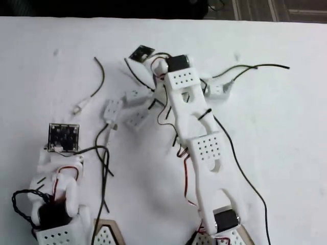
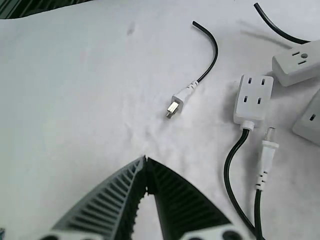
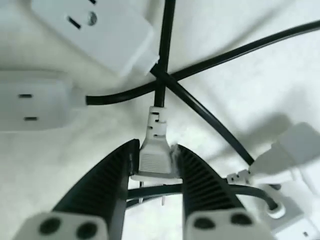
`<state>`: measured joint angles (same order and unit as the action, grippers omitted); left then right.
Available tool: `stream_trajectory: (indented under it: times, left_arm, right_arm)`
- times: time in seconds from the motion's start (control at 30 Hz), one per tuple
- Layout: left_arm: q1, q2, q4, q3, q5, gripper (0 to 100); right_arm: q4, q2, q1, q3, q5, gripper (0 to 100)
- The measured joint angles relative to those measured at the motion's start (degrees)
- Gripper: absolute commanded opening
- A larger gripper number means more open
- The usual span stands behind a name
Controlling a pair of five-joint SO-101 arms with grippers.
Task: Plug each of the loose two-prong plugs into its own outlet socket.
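In the left wrist view, my left gripper (image 2: 146, 165) is shut on nothing, low over bare table. Ahead of it lies a loose white two-prong plug (image 2: 175, 105) on a short black cord, also seen in the high view as the loose plug (image 1: 79, 108). Beside it sit a white two-socket outlet (image 2: 254, 96) and a second white plug (image 2: 267, 146). My right gripper (image 3: 156, 150) is shut on a white plug (image 3: 154, 159) whose black cord runs away from the fingers. Two white outlets (image 3: 95, 22) (image 3: 32, 100) lie just beyond it.
Several white outlet blocks (image 1: 137, 96) cluster mid-table to the left of the stretched right arm (image 1: 194, 117). Another outlet with a plug (image 1: 219, 91) lies to its right. Black cords (image 1: 104, 173) cross the table between the arms. The left arm (image 1: 59, 204) sits folded at the near left.
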<state>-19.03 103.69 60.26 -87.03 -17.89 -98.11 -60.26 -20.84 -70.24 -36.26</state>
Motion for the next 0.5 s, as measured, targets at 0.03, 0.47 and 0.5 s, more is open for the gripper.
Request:
stream_trajectory:
  times: [0.03, 0.47, 0.5]
  left_arm:
    - [0.0, 0.0, 0.0, 0.0, 0.0, 2]
    - [0.0, 0.0, 0.0, 0.0, 0.0, 2]
    - [0.0, 0.0, 0.0, 0.0, 0.0, 2]
  right_arm:
    - [0.0, 1.93, -0.26, 2.55, -0.09, 1.7]
    - [0.09, 46.42, -4.31, 55.21, 0.09, 1.7]
    - [0.0, 50.02, -4.31, 58.11, 0.09, 1.7]
